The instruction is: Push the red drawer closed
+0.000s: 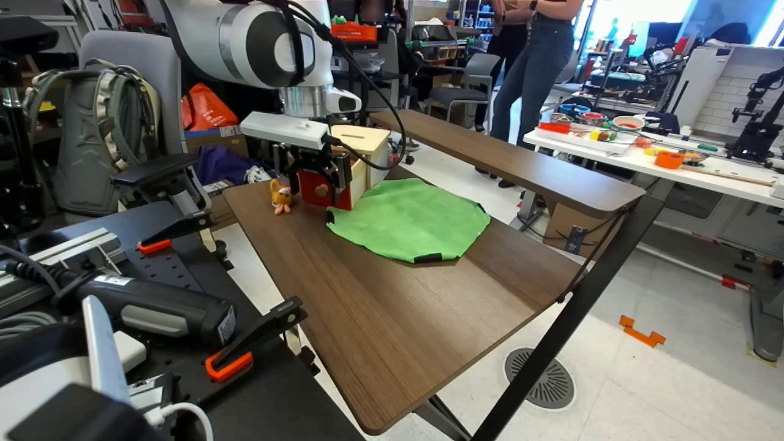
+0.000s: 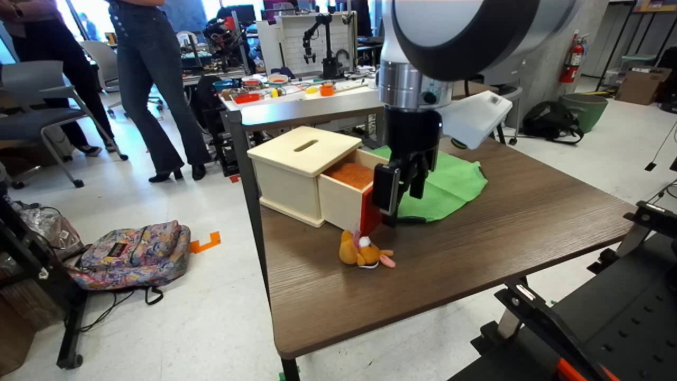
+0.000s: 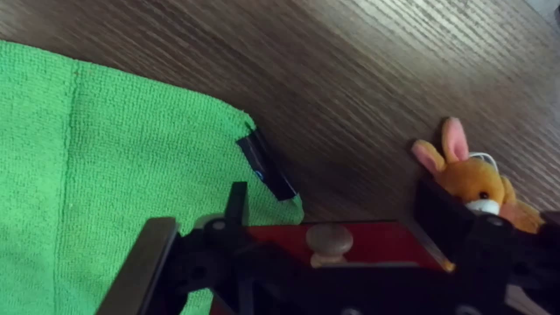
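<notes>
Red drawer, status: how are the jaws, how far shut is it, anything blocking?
Jaws open, right at the red drawer, contact unclear. Drawer partly out of its wooden box. No blocker seen; plush bunny near its front corner, green cloth alongside.

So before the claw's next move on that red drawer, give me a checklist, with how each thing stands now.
1. Red drawer open, so there is something to push: ok; it juts from its pale box.
2. Claw in front of the drawer: ok, as both exterior views show.
3. Claw shut, if a flat push is wanted: not ok; jaws apart, knob between them in the wrist view.
4. Claw touching the drawer: cannot tell.
5. Plush bunny clear of the claw: cannot tell; they overlap in the wrist view.
6. Green cloth clear of the drawer: cannot tell; their edges meet in the wrist view.
</notes>
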You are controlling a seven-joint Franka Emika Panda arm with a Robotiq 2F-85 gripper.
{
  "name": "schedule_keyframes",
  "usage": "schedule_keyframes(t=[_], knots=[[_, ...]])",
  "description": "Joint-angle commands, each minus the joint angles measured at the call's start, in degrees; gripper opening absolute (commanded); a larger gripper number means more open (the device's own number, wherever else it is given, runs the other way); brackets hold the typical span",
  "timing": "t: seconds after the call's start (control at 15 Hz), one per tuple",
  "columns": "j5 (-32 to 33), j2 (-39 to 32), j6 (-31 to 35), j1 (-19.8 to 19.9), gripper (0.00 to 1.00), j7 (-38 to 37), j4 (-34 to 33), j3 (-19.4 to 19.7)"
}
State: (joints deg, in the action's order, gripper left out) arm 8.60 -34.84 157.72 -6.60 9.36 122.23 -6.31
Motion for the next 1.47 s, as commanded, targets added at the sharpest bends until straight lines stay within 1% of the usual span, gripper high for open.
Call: schedule_keyframes(t=[0.0,0.13,0.53,0.67,0.93,1.27,1.4], knots=[[1.32,-1.24,3.84,-2.4,0.65,-2.57,-1.13,1.86],[1.22,-1.55,4.34,-2.8,0.49,-2.98,-1.52,2.19],[1.3,-1.72,5.33,-3.24,0.05,-3.61,-1.62,3.06],[1.39,-1.44,5.35,-3.46,0.07,-3.9,-1.38,3.29],[2.81,-0.68,5.59,-5.57,0.07,-5.84,-1.3,5.08],[3.26,0.43,5.52,-6.82,0.07,-6.0,-1.19,5.23],[3.13,0.38,4.81,-7.16,0.07,-6.48,-2.31,5.43]])
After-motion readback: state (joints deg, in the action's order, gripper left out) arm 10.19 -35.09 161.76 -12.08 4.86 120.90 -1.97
